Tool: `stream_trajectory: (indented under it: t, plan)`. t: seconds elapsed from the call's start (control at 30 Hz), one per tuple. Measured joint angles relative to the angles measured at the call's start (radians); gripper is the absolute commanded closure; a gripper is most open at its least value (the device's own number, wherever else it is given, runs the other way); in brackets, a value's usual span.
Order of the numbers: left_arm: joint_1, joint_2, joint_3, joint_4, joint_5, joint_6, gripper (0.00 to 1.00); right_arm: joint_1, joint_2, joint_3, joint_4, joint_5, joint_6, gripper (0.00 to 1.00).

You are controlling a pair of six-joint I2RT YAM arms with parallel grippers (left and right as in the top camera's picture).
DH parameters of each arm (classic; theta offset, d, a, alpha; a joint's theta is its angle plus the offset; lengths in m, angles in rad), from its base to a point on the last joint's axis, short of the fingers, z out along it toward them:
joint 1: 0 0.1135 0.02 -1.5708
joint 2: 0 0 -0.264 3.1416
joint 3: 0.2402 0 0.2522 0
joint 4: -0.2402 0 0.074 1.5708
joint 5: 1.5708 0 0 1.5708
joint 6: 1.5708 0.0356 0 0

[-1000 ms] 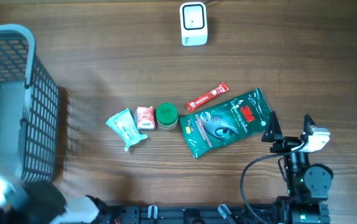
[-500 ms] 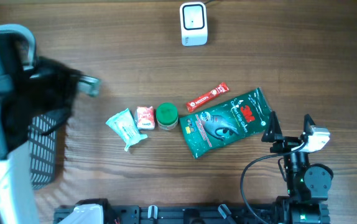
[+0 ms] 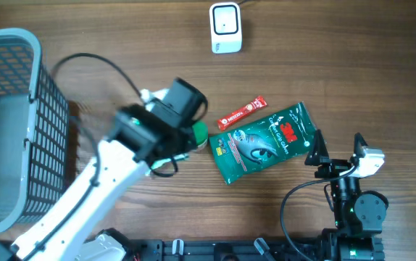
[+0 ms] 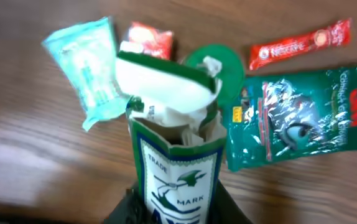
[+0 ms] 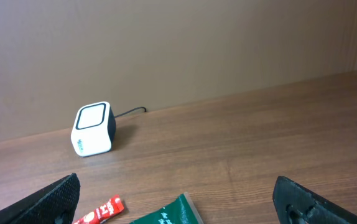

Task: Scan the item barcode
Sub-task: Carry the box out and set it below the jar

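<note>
L gripper (image 4: 175,210) clamps a green-white carton (image 4: 175,165) above the green lid (image 4: 229,64); R gripper (image 5: 178,196) sits near right, jaws wide apart.

Overhead: left arm (image 3: 132,156) covers whatever lies at 9 o'clock of the green pouch (image 3: 262,143); only a sliver of green lid (image 3: 201,131) shows. Left wrist: green-and-white carton (image 4: 175,162) cut off at 6 o'clock (left claw (image 4: 177,213) only dark smudges there); small print blurred.
</note>
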Motion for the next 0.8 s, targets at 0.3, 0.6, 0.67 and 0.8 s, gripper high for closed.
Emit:
stream_trajectory:
  t: [0.3,0.6,0.67,0.8]
  plan:
    - [-0.115,0.0,-0.496,0.449,0.113,0.06,0.71,0.0,0.0,0.0,0.0,0.0,0.0,0.0]
    - [-0.115,0.0,-0.542,0.578,0.129,0.007,0.0,0.0,0.0,0.0,0.0,0.0,0.0,0.0]
    - [-0.115,-0.006,-0.469,0.535,0.084,0.007,0.0,0.0,0.0,0.0,0.0,0.0,0.0,0.0]
    - [-0.097,-0.044,-0.183,0.502,-0.134,0.047,0.0,0.0,0.0,0.0,0.0,0.0,0.0,0.0]
